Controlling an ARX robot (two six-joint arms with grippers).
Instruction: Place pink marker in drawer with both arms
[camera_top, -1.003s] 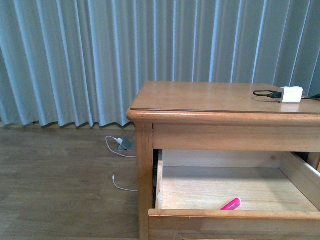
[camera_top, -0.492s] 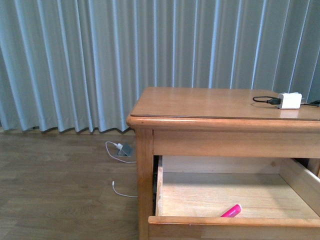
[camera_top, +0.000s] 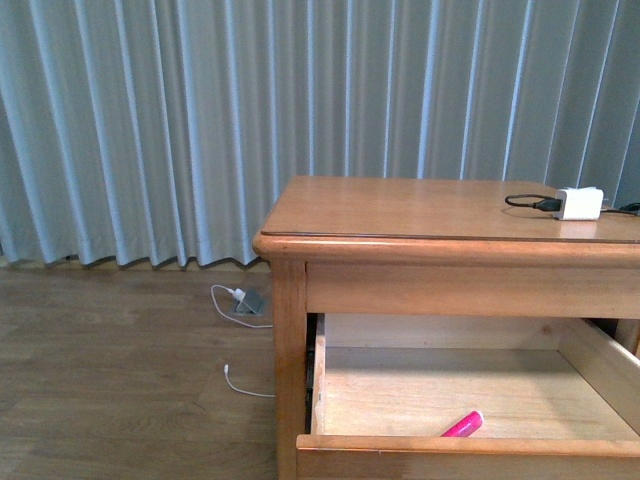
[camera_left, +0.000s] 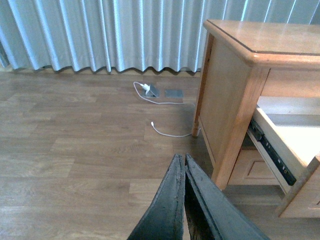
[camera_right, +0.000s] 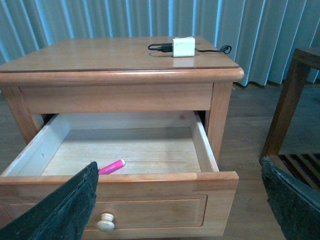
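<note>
The pink marker (camera_top: 462, 424) lies on the pale floor of the open drawer (camera_top: 400, 452), near its front wall; it also shows in the right wrist view (camera_right: 111, 167). The drawer (camera_right: 150, 176) is pulled out, with a round pale knob (camera_right: 106, 222) on its front. My right gripper (camera_right: 182, 202) is open and empty, in front of the drawer front, with its fingers (camera_right: 65, 207) wide apart. My left gripper (camera_left: 183, 165) is shut and empty, over the wooden floor to the left of the chest. Neither arm shows in the front view.
A white charger block (camera_top: 579, 203) with a black cable sits on the chest top (camera_top: 420, 205). A white cable (camera_top: 240, 375) and floor socket (camera_top: 248, 297) lie on the floor left of the chest. A dark wooden frame (camera_right: 287, 100) stands right of the chest. Curtains (camera_top: 200, 120) hang behind.
The front view has shifted a little: the chest sits slightly lower in the frame than a second ago. The marker stays in the drawer.
</note>
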